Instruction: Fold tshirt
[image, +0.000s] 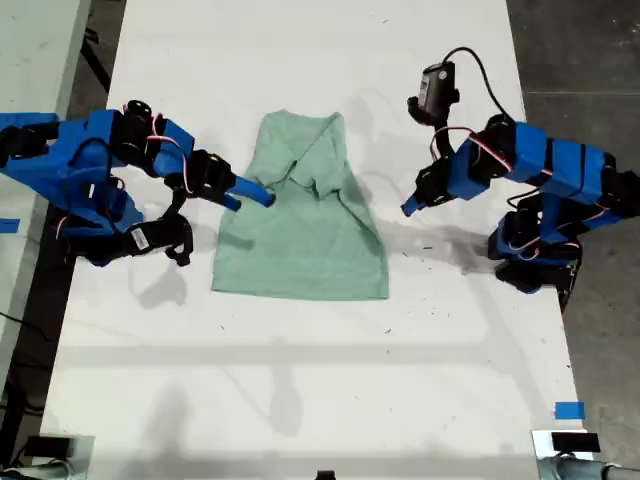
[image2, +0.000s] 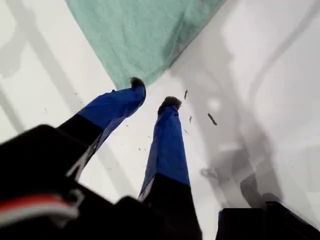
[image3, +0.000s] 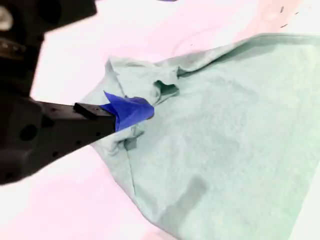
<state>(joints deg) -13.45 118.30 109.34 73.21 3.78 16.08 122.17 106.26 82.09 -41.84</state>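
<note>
The pale mint-green tshirt (image: 300, 235) lies on the white table (image: 300, 400), its upper part folded inward and wrinkled. From the exterior view's left, my second gripper (image: 258, 193) reaches over the shirt's edge. In the second wrist view its blue jaws (image3: 131, 111) are wide open above the tshirt (image3: 225, 140), holding nothing. My first gripper (image: 408, 208) hangs off the shirt's other side, on the exterior view's right. In the first wrist view it (image2: 154, 94) stands open over bare table, nothing between its fingers, and a tshirt (image2: 145, 35) corner lies just beyond the tips.
Both blue arm bases stand on the table, one at each side of the exterior view. A black camera module (image: 437, 88) with a cable rides above the first arm. Small dark specks (image2: 212, 119) dot the table by the first gripper. Blue tape (image: 569, 410) marks the near corner.
</note>
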